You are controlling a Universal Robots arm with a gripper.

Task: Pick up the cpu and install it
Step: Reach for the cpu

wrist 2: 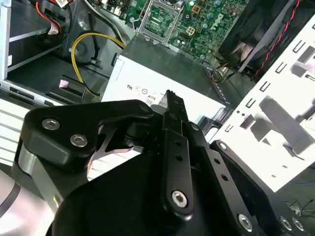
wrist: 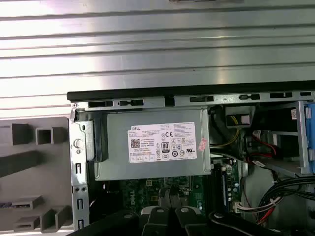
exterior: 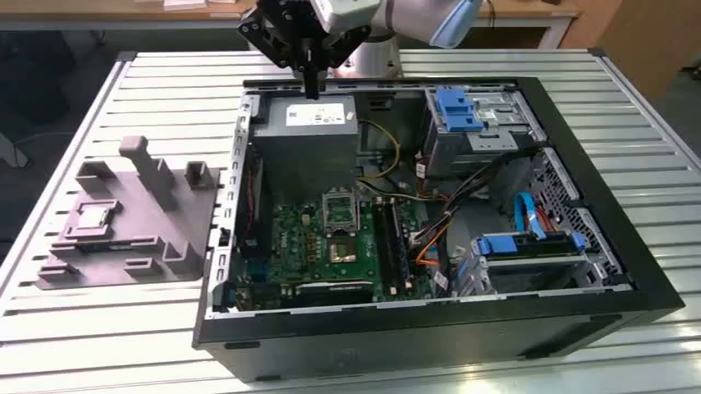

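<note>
The cpu (exterior: 93, 217), a small silvery-grey square, lies flat in a recess of the grey plastic fixture (exterior: 153, 238) on the table, on the exterior view's left. My gripper (exterior: 313, 92) hangs over the back edge of the open computer case (exterior: 438, 328), just above the grey power supply (exterior: 312, 131), well away from the cpu. Its black fingers (wrist 2: 173, 123) are pressed together with nothing between them. The silver socket frame (exterior: 340, 209) sits on the green motherboard (exterior: 301, 246) and also shows past the power supply (wrist 2: 162, 64) as a socket frame (wrist 2: 160, 17).
The case holds cable bundles (exterior: 460, 197), blue drive brackets (exterior: 457, 111) and a drive cage (exterior: 526, 254) on the exterior view's right. The slatted metal table (exterior: 98, 328) surrounds the case. Part of the fixture (wrist: 29, 162) lies beside the case wall (wrist: 78, 162).
</note>
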